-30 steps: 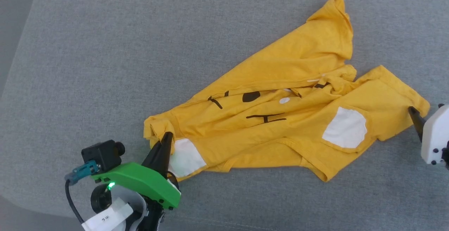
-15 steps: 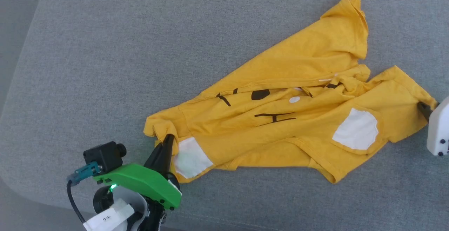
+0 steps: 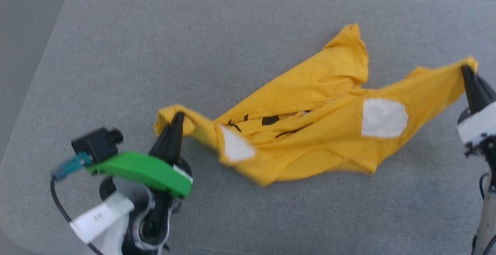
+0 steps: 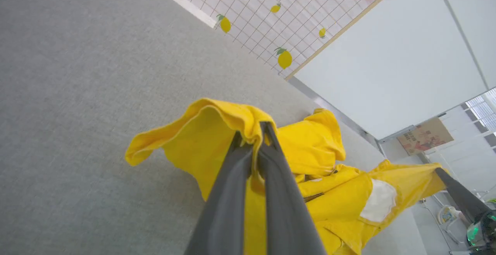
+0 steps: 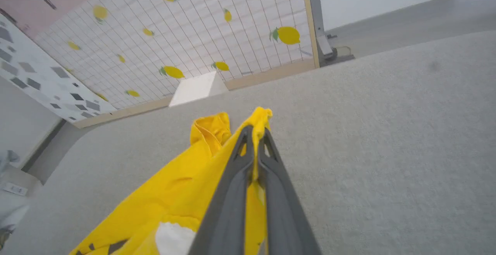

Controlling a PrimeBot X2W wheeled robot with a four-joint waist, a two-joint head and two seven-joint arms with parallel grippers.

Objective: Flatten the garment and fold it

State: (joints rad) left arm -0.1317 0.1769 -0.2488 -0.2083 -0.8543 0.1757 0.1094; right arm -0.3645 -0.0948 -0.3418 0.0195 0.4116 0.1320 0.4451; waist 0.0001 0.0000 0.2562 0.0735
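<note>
At the left of the grey counter (image 3: 116, 53) my left pincer (image 3: 178, 117) is clamped on one corner of the garment (image 3: 321, 138), which sags crumpled mid-counter, while my right pincer (image 3: 465, 71) grips the opposite corner, so I should lift both up high together.

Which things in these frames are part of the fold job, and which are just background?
Job:
- shirt, crumpled, stretched between the two arms
- left gripper, shut on one end of the shirt
- right gripper, shut on the other end

Background:
- grey pad, which only supports the shirt
- lemon panel
- white block
</note>
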